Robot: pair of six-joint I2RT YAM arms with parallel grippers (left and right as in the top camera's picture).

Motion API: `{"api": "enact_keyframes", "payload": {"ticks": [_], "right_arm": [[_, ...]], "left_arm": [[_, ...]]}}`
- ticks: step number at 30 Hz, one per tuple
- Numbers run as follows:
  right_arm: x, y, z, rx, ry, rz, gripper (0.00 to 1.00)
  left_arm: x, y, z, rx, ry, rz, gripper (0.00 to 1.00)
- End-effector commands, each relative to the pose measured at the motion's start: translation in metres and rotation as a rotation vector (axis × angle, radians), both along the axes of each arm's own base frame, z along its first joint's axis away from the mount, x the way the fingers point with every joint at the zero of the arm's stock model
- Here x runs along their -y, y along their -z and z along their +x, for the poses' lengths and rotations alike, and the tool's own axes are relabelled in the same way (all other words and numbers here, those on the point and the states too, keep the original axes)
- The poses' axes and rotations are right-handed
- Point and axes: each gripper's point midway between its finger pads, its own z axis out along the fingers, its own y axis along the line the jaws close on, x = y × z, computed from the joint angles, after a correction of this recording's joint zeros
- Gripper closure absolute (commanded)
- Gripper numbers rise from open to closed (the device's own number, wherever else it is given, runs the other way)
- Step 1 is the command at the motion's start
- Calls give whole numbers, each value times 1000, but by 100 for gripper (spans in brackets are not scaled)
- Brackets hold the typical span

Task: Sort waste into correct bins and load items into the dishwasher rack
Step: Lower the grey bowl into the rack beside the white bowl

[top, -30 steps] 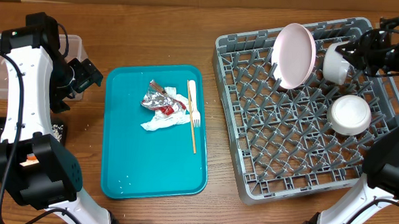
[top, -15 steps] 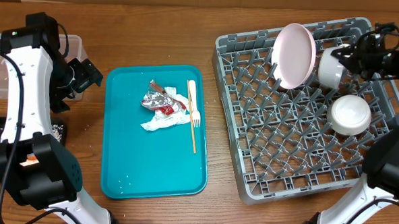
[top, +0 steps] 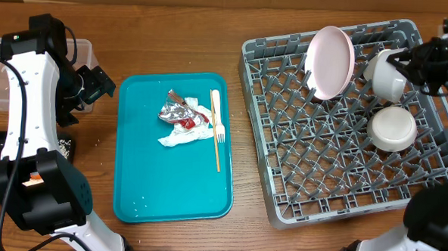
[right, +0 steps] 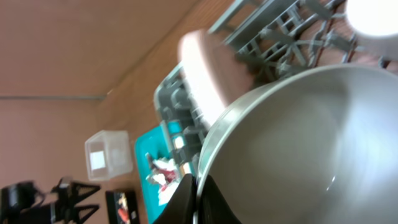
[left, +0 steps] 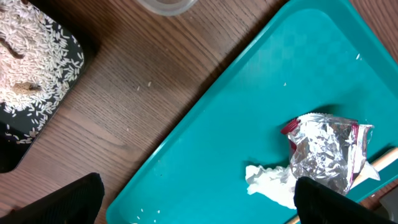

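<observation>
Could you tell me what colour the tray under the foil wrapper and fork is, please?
Teal, plain with no pattern; the tray shows best in the overhead view.

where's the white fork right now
In the overhead view the white fork lies on the teal tray near its right edge, just right of the crumpled foil wrapper, left of the dishwasher rack.

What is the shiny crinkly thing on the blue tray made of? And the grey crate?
The wrapper looks like thin metal foil: silvery, crumpled, glinting, with red print. The crate looks like dull grey plastic, moulded into a grid with pegs.
</observation>
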Motion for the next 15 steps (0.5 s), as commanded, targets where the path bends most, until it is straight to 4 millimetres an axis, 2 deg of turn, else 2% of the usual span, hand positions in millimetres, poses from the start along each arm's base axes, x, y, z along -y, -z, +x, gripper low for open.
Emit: {"api": "enact_keyframes", "payload": {"ticks": [1, 6, 11, 15], "right_arm": [[-12, -12, -18, -14, -27, 39, 96], [-28, -1, -40, -82, -97, 87, 96], [-52, 7, -54, -17, -227, 230, 96], [-64, 28, -60, 8, -258, 340, 96]], "left_arm": [[-2, -8, 2, 21, 21, 23, 0], [-3, -9, 3, 23, 21, 24, 0], [-4, -9, 3, 24, 20, 30, 0], [-4, -8, 4, 27, 20, 31, 0]]}}
